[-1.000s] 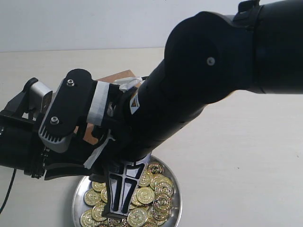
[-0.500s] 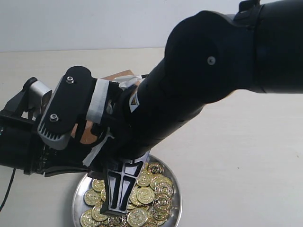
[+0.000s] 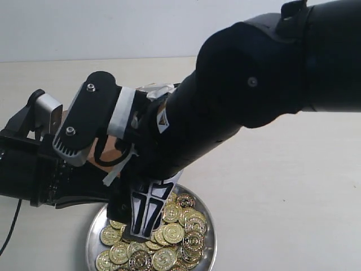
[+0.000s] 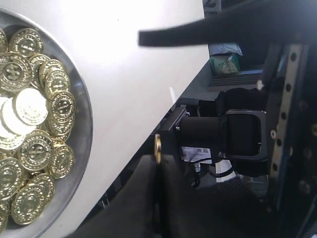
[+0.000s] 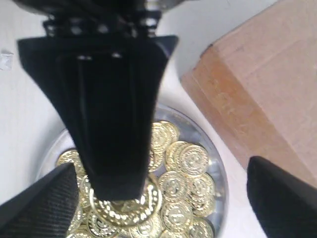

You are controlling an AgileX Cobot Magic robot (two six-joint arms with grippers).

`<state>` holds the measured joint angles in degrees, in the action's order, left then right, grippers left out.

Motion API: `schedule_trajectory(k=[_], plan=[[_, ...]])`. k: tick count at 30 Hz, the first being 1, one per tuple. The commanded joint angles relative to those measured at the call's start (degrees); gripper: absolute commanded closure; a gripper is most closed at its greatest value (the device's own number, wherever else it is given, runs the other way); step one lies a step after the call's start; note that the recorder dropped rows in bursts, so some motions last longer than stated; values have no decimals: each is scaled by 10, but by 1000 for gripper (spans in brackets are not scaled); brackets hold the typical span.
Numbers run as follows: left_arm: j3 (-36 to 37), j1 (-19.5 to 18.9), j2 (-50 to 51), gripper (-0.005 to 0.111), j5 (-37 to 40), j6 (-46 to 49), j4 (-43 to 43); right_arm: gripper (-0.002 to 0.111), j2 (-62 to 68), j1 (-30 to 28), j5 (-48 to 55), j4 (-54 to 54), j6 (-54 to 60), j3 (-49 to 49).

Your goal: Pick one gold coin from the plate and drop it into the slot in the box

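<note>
The left claw (image 4: 157, 159) pinches a single gold coin (image 4: 157, 148) by its flat faces at the very tips, probably so the thin edge leads and can be fed straight into a narrow slit, and it holds the coin clear of the plate (image 4: 85, 129) and the heap of coins (image 4: 34, 99) lying in it. The right claw (image 5: 161, 164) hangs spread and empty over that plate, while the box (image 5: 257, 89) stands just beside the plate on the tabletop (image 4: 129, 84), its slot out of view

Gold coin (image 4: 157, 148) pinched edge-on; plate (image 4: 87, 124) beside cardboard box (image 5: 267, 89)
</note>
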<state>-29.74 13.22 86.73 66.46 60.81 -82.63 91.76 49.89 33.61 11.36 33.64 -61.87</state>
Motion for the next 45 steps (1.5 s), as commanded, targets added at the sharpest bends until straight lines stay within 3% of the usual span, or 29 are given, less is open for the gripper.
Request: schedule_trajectory(k=[1,8,12,14,17,20,26,33,34,36,41,45], plan=[[-5,0,3,107,-3,5,-10,17,-25,1,26,-69,-73,-3],[-70,0,3,107,-24,7,17,16,-72,1,101,-69,-152,-3],[-192,0,3,107,-54,-17,113,16,-101,1,201,-69,-240,-3],[-249,0,3,107,-105,-35,179,16,-105,1,230,-69,-293,-2],[-314,0,3,107,-163,-39,303,16,-105,1,249,-31,-279,12],[-336,0,10,107,-187,-39,360,16,-105,1,216,40,-273,45],[-337,1,26,107,-193,-35,371,16,-97,1,209,14,-317,73],[-337,21,29,107,-192,37,376,19,-97,1,211,15,-317,74],[-337,27,31,107,-192,53,377,23,-97,1,214,15,-317,75],[-337,45,42,107,-201,78,393,42,-97,1,223,16,-320,76],[-337,57,73,107,-232,78,421,108,-97,1,232,20,-312,76],[-337,57,90,107,-268,81,427,108,-97,1,226,21,-312,76]])
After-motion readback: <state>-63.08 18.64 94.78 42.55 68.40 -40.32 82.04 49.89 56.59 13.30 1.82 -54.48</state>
